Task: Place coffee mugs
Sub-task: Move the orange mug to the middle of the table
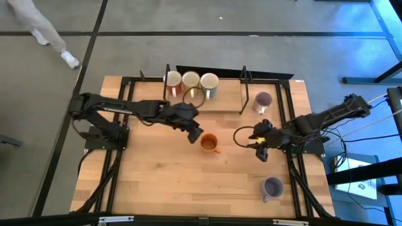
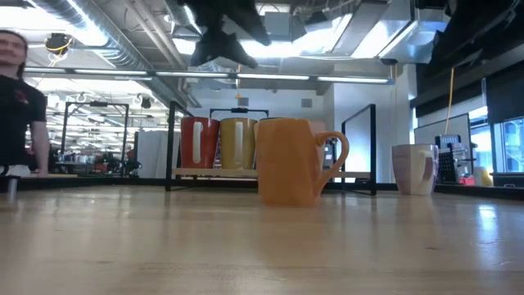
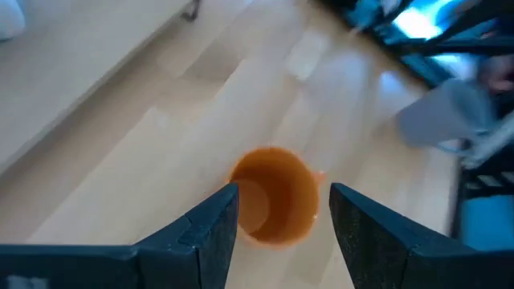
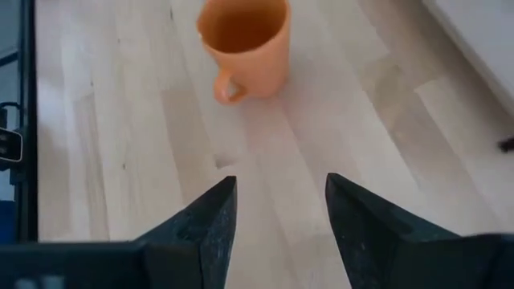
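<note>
An orange mug [image 1: 208, 143] stands upright on its base mid-table, handle toward the near right; it also shows in the low view [image 2: 293, 161], the left wrist view [image 3: 275, 194] and the right wrist view [image 4: 243, 46]. My left gripper [image 1: 195, 135] hovers open just left of and above it, touching nothing. My right gripper [image 1: 260, 152] is open and empty, right of the mug. Three mugs [image 1: 190, 80] stand in a row on a shelf at the far edge. A pale purple mug [image 1: 262, 100] stands at the far right, another [image 1: 272, 187] at the near right.
A black-framed rack [image 1: 245, 94] with a raised wooden shelf [image 1: 217, 100] runs along the table's far side. A cable loop on my left gripper shows against the shelf in the high view. A person [image 2: 15, 106] stands beyond the table at the left. Bare wood [image 1: 163, 182] spreads over the table's near half.
</note>
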You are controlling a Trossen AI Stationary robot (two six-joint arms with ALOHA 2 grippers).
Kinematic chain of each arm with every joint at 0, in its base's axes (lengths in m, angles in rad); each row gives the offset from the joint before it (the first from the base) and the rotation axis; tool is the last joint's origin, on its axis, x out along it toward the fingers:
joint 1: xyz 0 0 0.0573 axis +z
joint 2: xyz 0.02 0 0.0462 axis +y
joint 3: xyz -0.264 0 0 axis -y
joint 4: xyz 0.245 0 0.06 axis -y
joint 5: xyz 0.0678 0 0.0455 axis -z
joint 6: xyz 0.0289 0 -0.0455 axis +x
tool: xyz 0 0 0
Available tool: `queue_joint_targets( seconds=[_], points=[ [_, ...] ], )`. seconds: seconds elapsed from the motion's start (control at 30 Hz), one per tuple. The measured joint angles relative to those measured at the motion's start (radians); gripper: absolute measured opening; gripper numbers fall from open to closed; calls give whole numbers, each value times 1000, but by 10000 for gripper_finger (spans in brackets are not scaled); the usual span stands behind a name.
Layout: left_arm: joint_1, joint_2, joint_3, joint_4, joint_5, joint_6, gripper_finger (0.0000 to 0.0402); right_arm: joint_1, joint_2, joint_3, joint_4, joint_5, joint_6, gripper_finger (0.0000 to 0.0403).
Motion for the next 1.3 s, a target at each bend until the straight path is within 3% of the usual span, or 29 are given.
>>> queue_joint_targets(
  seconds=[0.2,0.33,0.67,1.0,1.13,1.3],
  points=[
    [-8,170,225,-301,-33,-19,190,0,-7,0,9,9,-86,179],
    [-2,254,310,-381,-32,-15,190,0,-7,0,-1,47,-105,179],
    [5,377,326,-352,-3,-9,190,0,-7,0,-33,147,-79,179],
    [12,504,325,-333,2,-45,186,0,15,0,-45,144,-77,179],
    [14,518,325,-334,21,-29,155,0,21,0,-46,137,-77,179],
    [13,516,325,-331,25,10,85,0,21,0,-46,138,-77,179]
  ],
)
